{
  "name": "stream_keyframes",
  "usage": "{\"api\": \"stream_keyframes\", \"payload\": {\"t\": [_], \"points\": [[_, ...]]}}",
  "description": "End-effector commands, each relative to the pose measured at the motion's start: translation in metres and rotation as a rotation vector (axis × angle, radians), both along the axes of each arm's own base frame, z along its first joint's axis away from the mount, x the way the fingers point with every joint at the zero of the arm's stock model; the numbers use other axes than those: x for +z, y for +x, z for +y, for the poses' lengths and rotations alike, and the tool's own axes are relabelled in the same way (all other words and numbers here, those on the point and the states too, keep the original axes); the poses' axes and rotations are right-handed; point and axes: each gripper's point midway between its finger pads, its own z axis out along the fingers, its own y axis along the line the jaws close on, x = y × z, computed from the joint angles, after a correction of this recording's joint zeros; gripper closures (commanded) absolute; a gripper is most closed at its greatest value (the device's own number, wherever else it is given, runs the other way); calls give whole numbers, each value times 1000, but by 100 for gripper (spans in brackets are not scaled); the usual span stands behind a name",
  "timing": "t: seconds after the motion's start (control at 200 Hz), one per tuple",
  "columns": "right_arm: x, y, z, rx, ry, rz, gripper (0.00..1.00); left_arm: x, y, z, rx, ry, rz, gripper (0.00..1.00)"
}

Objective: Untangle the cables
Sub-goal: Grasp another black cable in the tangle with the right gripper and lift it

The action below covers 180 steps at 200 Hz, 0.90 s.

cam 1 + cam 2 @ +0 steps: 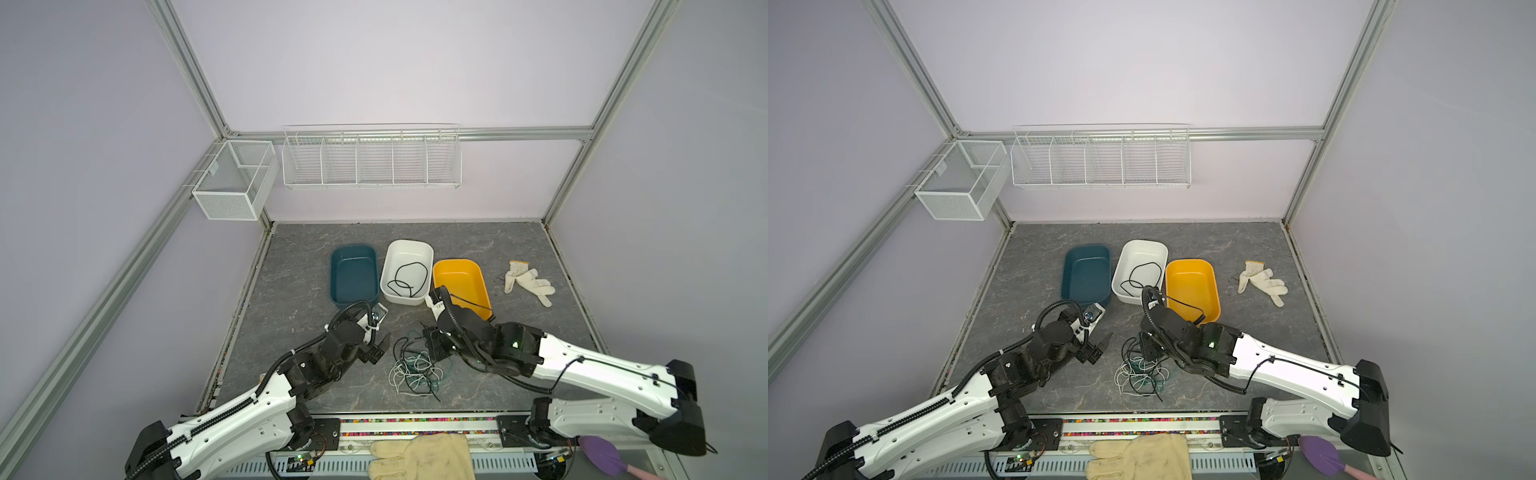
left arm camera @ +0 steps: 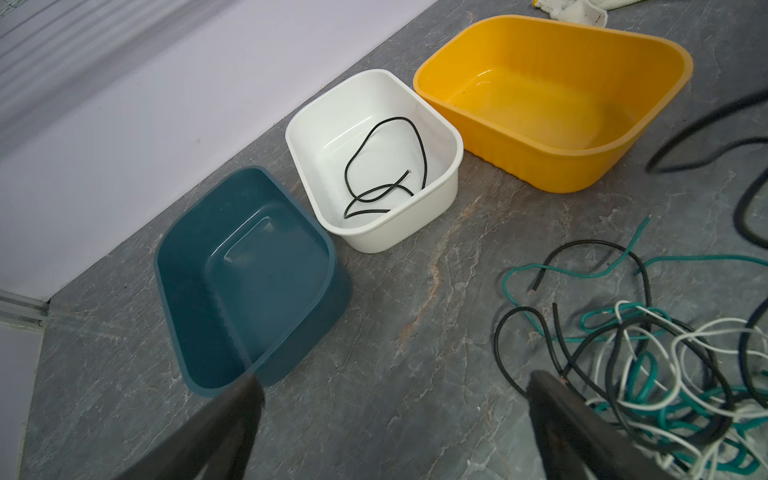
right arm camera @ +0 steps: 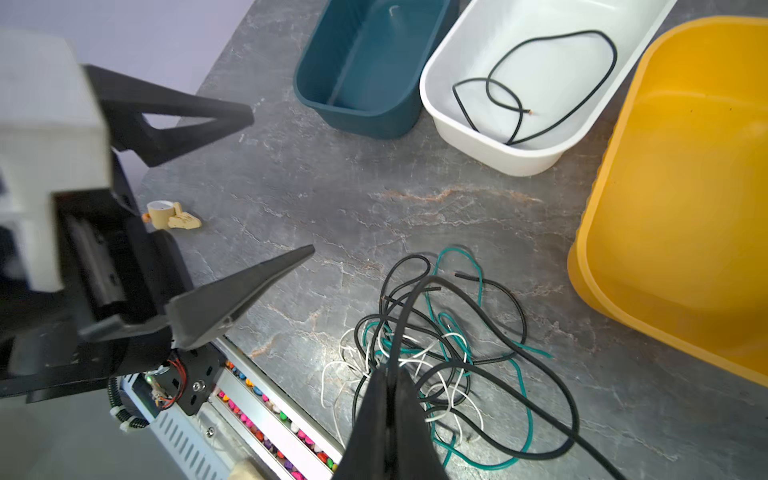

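1. The cables (image 1: 415,370) lie in a tangled heap of black, white and green strands on the gray bench (image 1: 291,282), near its front edge and between the two arms.
2. The right claw (image 3: 388,374) is closed over the heap, its fingers pinching a black cable (image 3: 403,320) that runs up out of the tangle.
3. The left claw (image 3: 281,182) hangs wide open just beside the heap and grips nothing.
4. Three tubs stand in a row behind the heap: a blue tub (image 1: 353,248), a white tub (image 1: 409,242) and a yellow tub (image 1: 457,262).
5. A single black cord (image 2: 422,153) lies in a loose loop inside the white tub.
6. A white glove (image 1: 528,280) lies on the bench to the right of the yellow tub, well apart from the heap.
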Motion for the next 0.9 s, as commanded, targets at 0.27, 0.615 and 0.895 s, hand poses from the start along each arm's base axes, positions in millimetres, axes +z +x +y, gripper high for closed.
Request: {"api": "stream_keyframes", "payload": {"t": [0.27, 0.615, 0.895], "points": [[91, -2, 0, 53, 94, -162, 93, -9, -5, -3, -36, 32, 15, 1], [145, 9, 0, 58, 101, -309, 93, -8, -5, -2, -36, 32, 9, 1], [150, 50, 5, 39, 86, -297, 93, -8, -6, -2, -40, 30, 7, 1]]}}
